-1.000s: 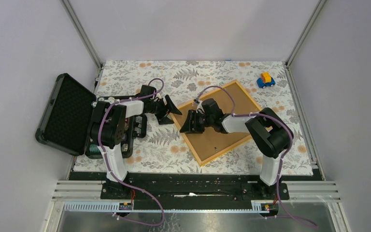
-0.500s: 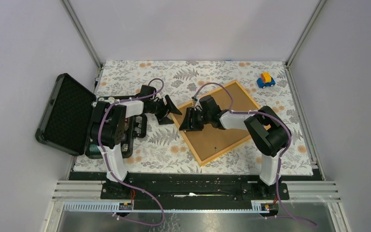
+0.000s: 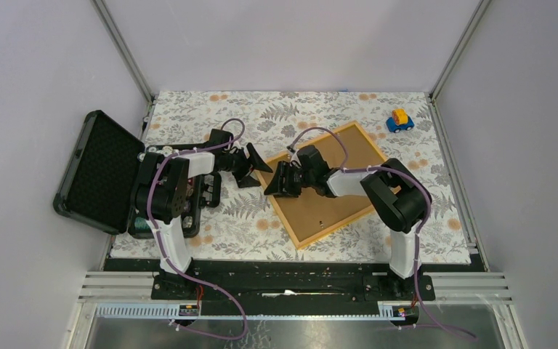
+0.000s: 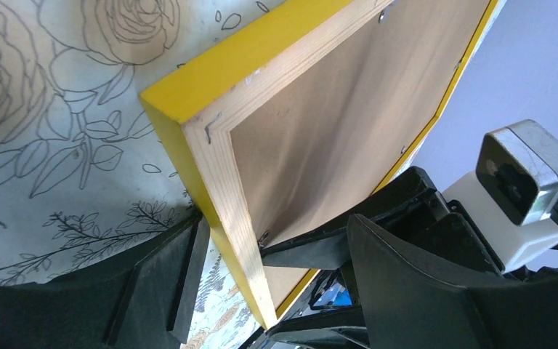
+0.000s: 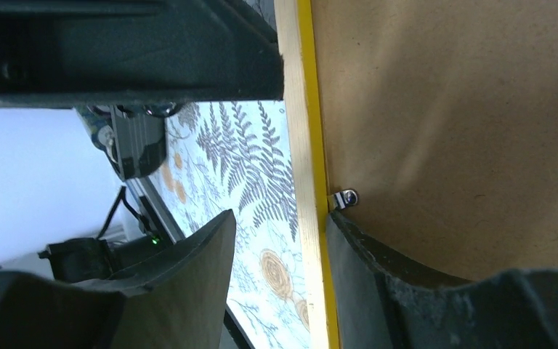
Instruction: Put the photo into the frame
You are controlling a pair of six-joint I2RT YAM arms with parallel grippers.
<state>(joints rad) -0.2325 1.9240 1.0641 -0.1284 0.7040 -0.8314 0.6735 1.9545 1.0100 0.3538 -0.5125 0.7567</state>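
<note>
Floral cloth (image 3: pixel 211 109) under two arms meeting at the frame (image 3: pixel 338 228), which lies skewed right of centre.

Frame rests back up, brown backing (image 3: pixel 334 207) showing; left gripper (image 3: pixel 256 166) is spread wide, fingers flanking the far-left corner; right gripper (image 3: pixel 276 182) straddles the adjoining rail beside a metal clip (image 5: pixel 345 198), jaws apart, cloth visible between one finger (image 5: pixel 189 276) and the rail; black case (image 3: pixel 94 171) stands open at left; toy car (image 3: pixel 399 120) sits far right.
</note>
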